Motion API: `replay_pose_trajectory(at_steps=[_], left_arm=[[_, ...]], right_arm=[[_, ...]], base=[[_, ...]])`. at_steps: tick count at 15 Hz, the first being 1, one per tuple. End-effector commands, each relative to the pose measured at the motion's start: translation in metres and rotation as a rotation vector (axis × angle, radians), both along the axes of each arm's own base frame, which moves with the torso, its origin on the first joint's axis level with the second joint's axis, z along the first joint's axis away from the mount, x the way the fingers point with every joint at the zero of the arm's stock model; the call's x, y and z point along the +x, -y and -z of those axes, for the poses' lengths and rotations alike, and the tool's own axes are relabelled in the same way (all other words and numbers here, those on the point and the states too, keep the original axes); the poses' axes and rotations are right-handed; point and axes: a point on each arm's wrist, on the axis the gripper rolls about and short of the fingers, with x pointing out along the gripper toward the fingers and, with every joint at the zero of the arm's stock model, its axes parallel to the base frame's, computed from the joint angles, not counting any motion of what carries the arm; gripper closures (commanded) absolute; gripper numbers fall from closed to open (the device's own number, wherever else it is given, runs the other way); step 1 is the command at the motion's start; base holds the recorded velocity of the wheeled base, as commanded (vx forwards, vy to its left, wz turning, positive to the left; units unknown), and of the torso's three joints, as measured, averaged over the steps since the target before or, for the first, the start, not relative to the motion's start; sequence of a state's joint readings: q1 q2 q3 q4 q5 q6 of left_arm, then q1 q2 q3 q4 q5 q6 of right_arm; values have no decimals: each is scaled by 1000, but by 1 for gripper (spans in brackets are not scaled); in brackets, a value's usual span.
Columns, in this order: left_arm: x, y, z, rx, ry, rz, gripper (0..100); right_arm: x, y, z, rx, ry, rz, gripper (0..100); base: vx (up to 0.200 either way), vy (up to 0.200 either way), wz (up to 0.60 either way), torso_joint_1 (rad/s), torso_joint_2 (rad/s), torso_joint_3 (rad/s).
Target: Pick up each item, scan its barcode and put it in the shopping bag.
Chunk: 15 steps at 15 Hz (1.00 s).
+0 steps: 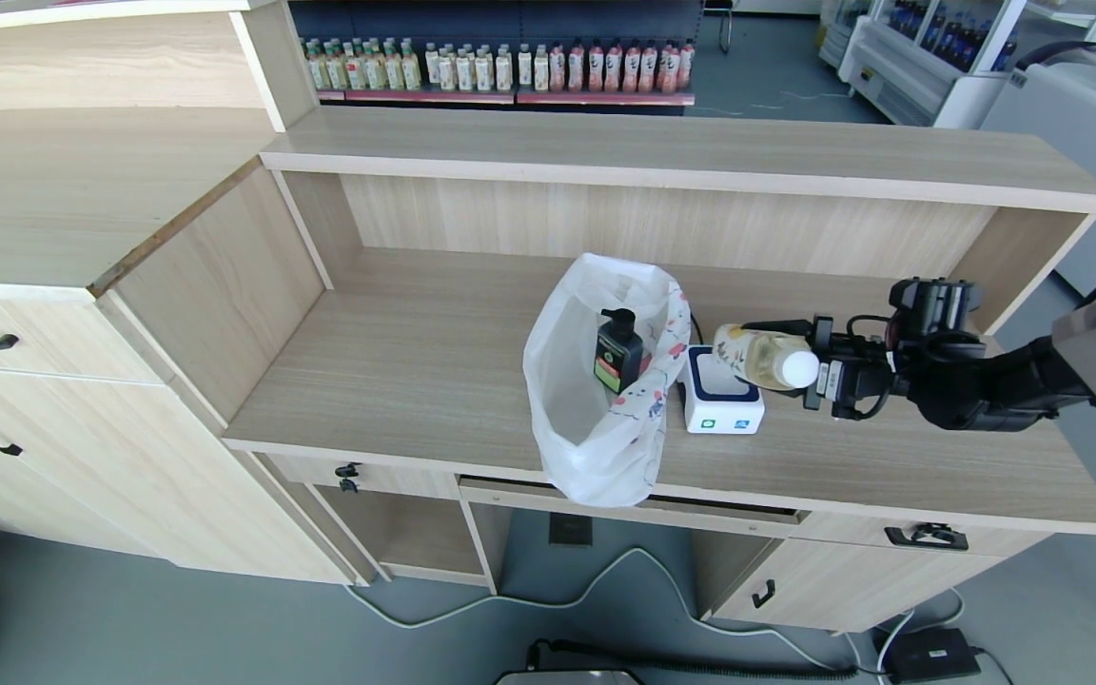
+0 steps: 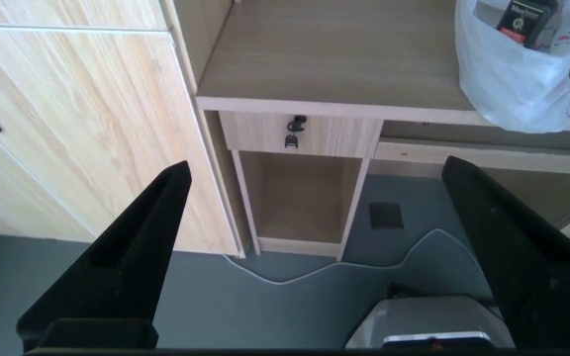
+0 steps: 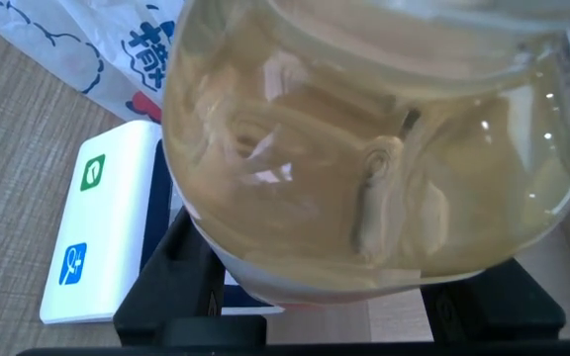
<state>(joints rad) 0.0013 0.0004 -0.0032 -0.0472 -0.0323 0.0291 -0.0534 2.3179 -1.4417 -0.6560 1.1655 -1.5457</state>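
My right gripper (image 1: 800, 366) is shut on a clear bottle of pale yellow drink (image 1: 759, 357) with a white cap, held on its side just above the white barcode scanner (image 1: 721, 404). In the right wrist view the bottle (image 3: 364, 148) looms close, with the scanner (image 3: 102, 237) beneath it. The white shopping bag (image 1: 596, 381) stands open just left of the scanner, with a black pump bottle (image 1: 617, 350) inside. My left gripper (image 2: 315, 267) hangs open out past the counter's front, over the floor, far from the items.
The wooden counter (image 1: 415, 362) has a raised back shelf (image 1: 681, 152) and side walls. Drawers and cabinets (image 1: 34, 381) sit below and to the left. Cables trail on the floor (image 1: 605, 571). Shelves of drinks (image 1: 500, 67) stand in the distance.
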Motion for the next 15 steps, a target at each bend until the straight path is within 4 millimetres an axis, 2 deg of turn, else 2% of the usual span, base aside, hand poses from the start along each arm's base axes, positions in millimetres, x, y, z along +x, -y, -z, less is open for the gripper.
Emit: replay_pose_trajectory(at_steps=[1, 15], left_arm=[[0, 0, 0, 0, 2, 0, 0], [0, 0, 0, 0, 1, 0, 0]], right_arm=[[1, 0, 4, 0, -8, 0, 100], [11, -14, 10, 0, 1, -32, 100]], base=[[0, 0, 0, 0, 0, 0], [0, 0, 0, 0, 0, 0]])
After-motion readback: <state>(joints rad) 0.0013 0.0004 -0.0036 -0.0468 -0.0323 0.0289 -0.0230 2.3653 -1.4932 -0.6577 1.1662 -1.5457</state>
